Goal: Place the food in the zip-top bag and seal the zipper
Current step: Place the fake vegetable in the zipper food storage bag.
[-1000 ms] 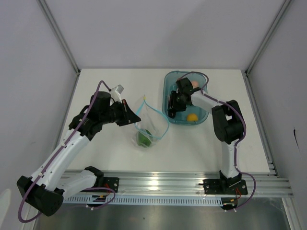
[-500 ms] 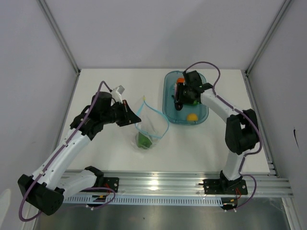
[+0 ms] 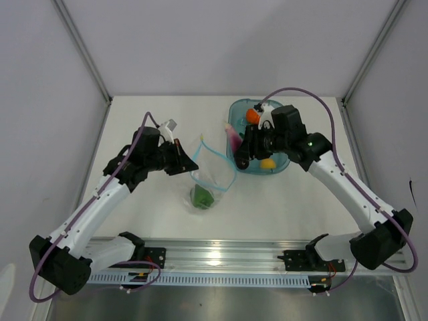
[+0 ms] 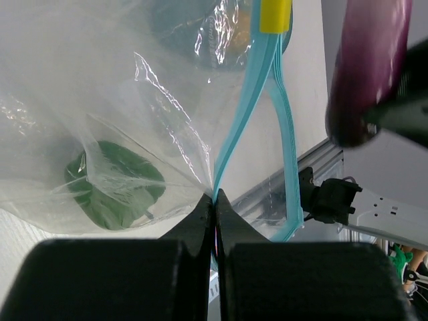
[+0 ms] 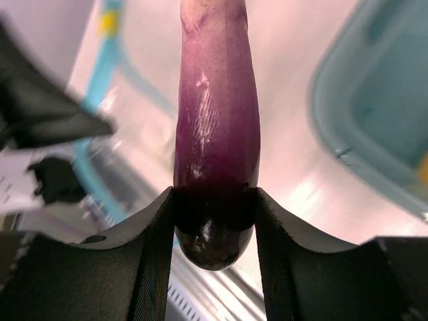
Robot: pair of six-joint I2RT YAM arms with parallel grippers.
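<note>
The clear zip-top bag (image 3: 212,175) lies at the table's middle, its mouth open, with the light-blue zipper (image 3: 231,175) around it. A green pepper (image 3: 201,196) sits inside. My left gripper (image 3: 189,164) is shut on the bag's mouth edge; in the left wrist view its tips (image 4: 215,195) pinch the zipper (image 4: 244,114), with the pepper (image 4: 114,194) behind the plastic. My right gripper (image 3: 242,151) is shut on a purple eggplant (image 3: 234,139), held in the air just right of the bag's mouth. The right wrist view shows the eggplant (image 5: 215,100) between the fingers (image 5: 155,254).
A teal tray (image 3: 285,162) stands at the back right with an orange-red tomato (image 3: 253,115) and a yellow lemon (image 3: 267,162) in it. Its rim shows in the right wrist view (image 5: 334,127). A yellow slider (image 4: 275,15) sits on the zipper.
My right gripper has come up out of the teal tray with the eggplant and moved left toward the bag's mouth. My left gripper still holds the bag's edge, shifted slightly.
</note>
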